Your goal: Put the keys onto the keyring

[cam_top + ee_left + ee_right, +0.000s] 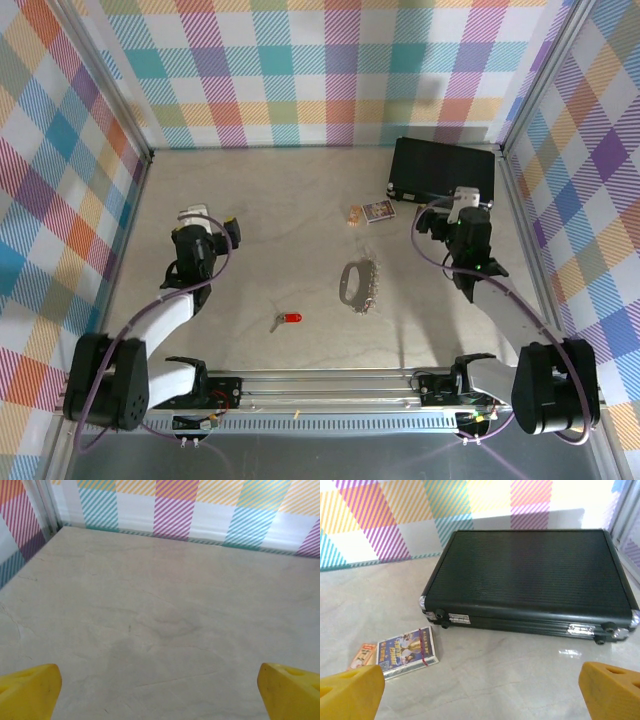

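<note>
1. The key [286, 319], with its red tag, lies flat on the tabletop [280, 200] near the front middle, between the two arms. Its grey blade is small and blurred, and its teeth cannot be made out.
2. The keyring [358, 283] lies to the right of the key and farther back, well apart from it, with the beaded chain along its right side. Whether its gate is closed is too small to tell.
3. The left pincer [160, 690] stands spread wide with nothing held. Its yellow fingers [27, 690] are cut off at the lower corners, above bare tabletop.
4. The right pincer [480, 692] is likewise wide apart and empty, its fingers [612, 690] cropped by the frame's lower edge.
5. Ahead of it lie a black case [530, 575] and a printed card [407, 650]. A small tan item [365, 653] just beside the card is partly hidden behind one finger, and its print is unreadable.
6. From above, both pincers' fingers are hard to make out against the dark wrists.
</note>
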